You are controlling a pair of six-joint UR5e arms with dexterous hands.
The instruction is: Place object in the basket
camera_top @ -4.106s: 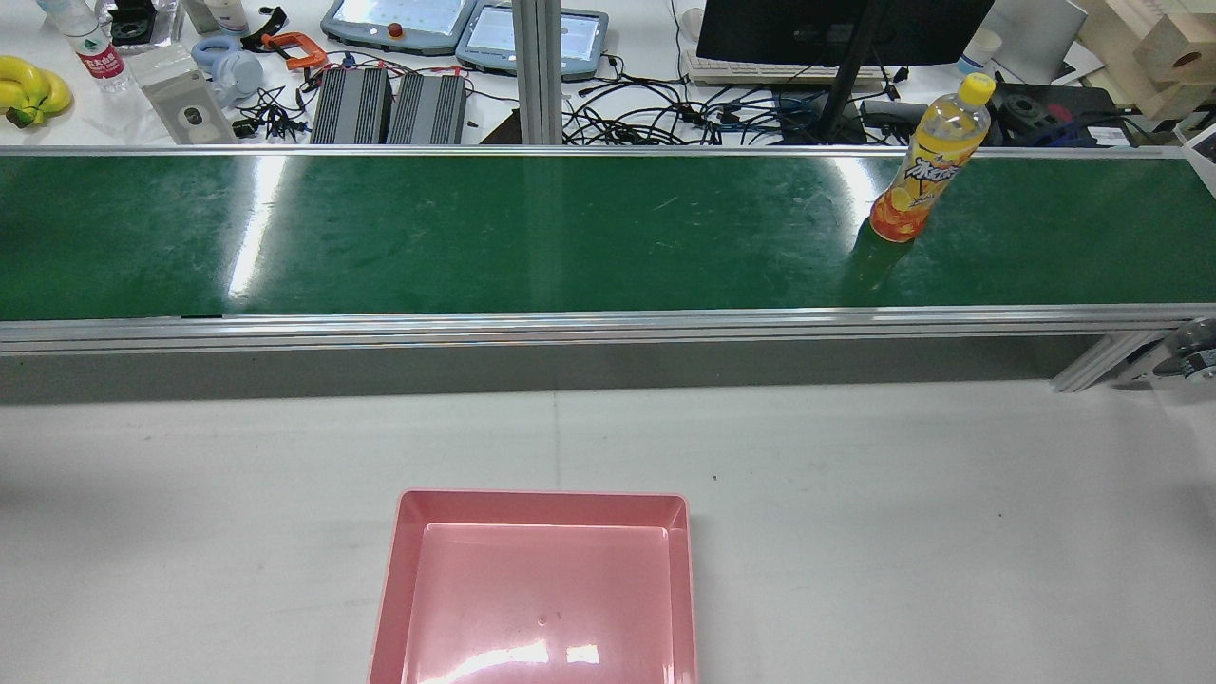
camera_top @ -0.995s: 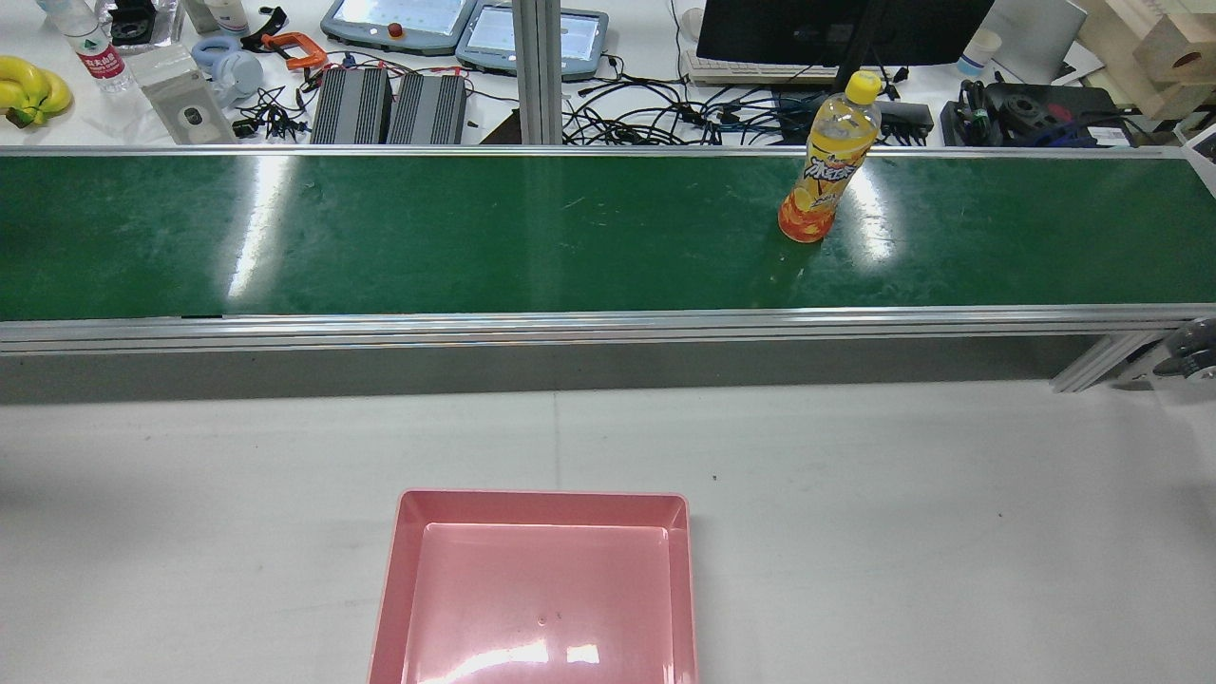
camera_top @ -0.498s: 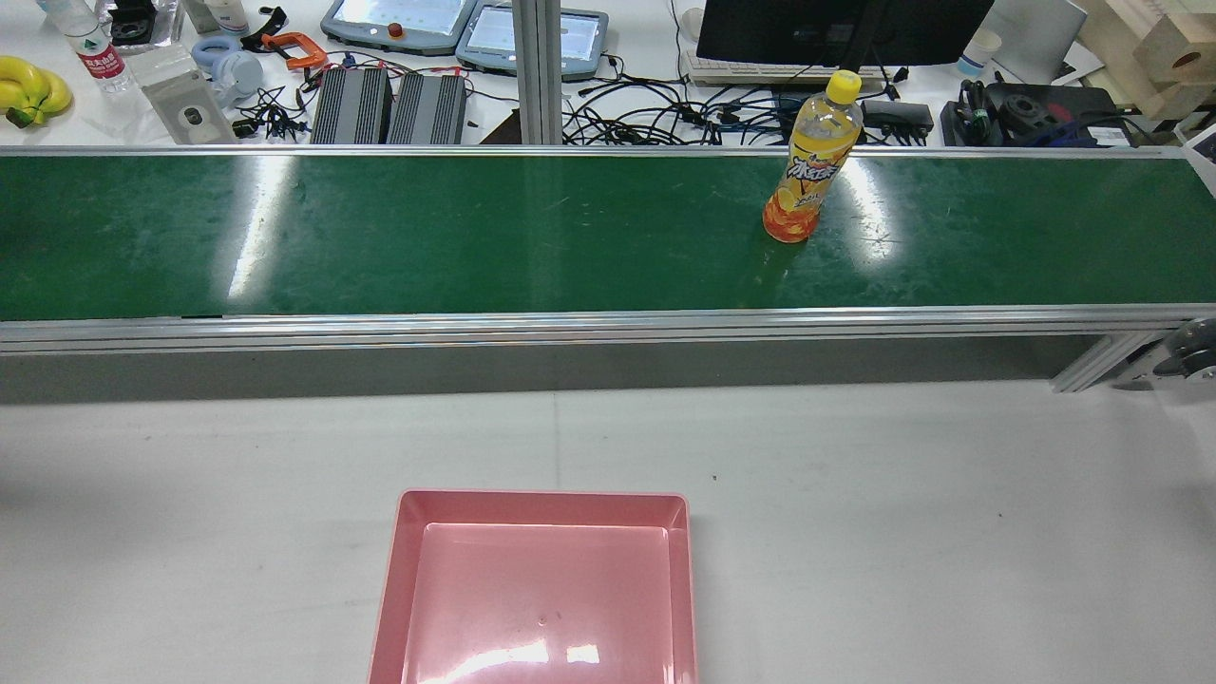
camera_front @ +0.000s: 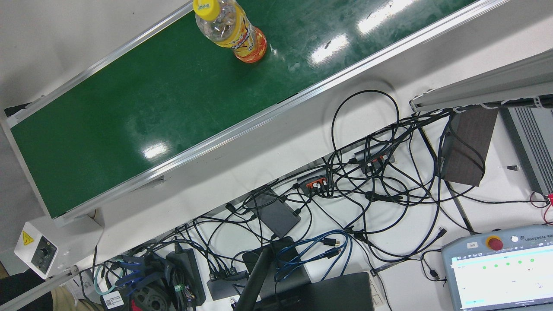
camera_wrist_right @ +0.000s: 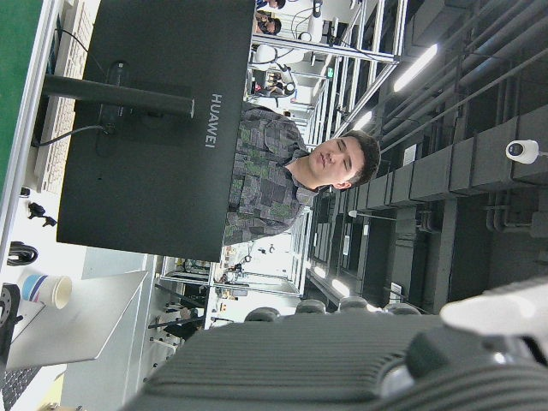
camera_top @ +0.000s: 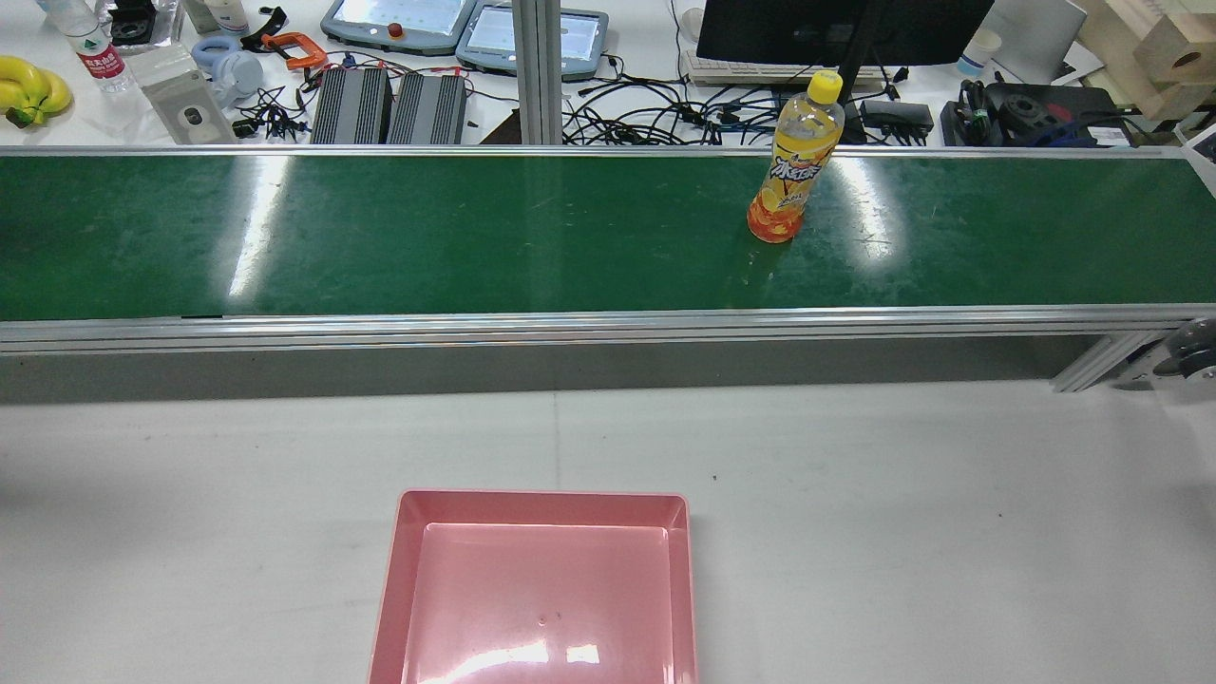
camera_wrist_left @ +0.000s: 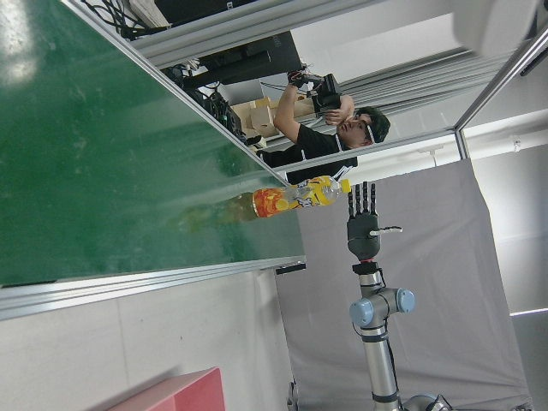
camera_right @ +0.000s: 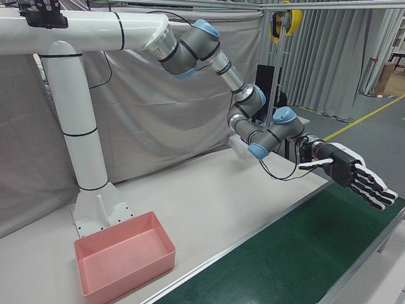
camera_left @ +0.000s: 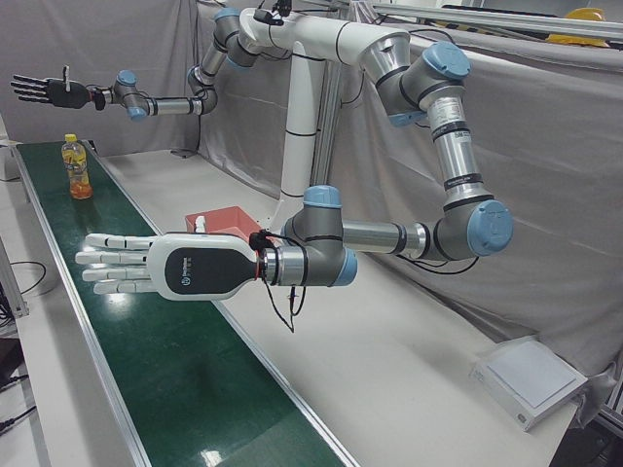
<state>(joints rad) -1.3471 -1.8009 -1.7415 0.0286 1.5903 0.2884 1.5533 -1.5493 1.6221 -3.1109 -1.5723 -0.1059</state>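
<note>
Standing upright on the green conveyor belt (camera_top: 475,237): the orange drink bottle (camera_top: 793,157), yellow cap on, right of belt centre in the rear view. From the pink basket (camera_top: 541,496) it sits at roughly 1 o'clock, well apart. The basket is on the white bench (camera_top: 855,522), on the robot's side of the belt, with nothing in it.

Front view has the same bottle (camera_front: 231,30) at the top edge, about mid-width of the belt. Cables and a teach pendant (camera_front: 497,272) lie on the far bench, at 4–5 o'clock from it.

Left robot hand (camera_left: 165,274): released, fingers straight and spread, holding nothing. It is held level above the belt at the near end of the left-front view, white back showing. The bottle (camera_left: 76,167) is well down the belt from it, at about 11 o'clock in that view.

Right robot hand (camera_left: 44,90): also released, fingers splayed, nothing in it. It is raised above the far end of the belt, at 11 o'clock from the bottle and not touching it.

Left hand view looks along the belt: bottle (camera_wrist_left: 295,197) near the belt's edge, right robot hand (camera_wrist_left: 363,218) beyond it with fingers extended. A person (camera_wrist_left: 325,128) is behind the belt with hands raised.

Right-front view shows the basket (camera_right: 126,269) on the bench near the white pedestal (camera_right: 82,145), at 5 o'clock from it.
</note>
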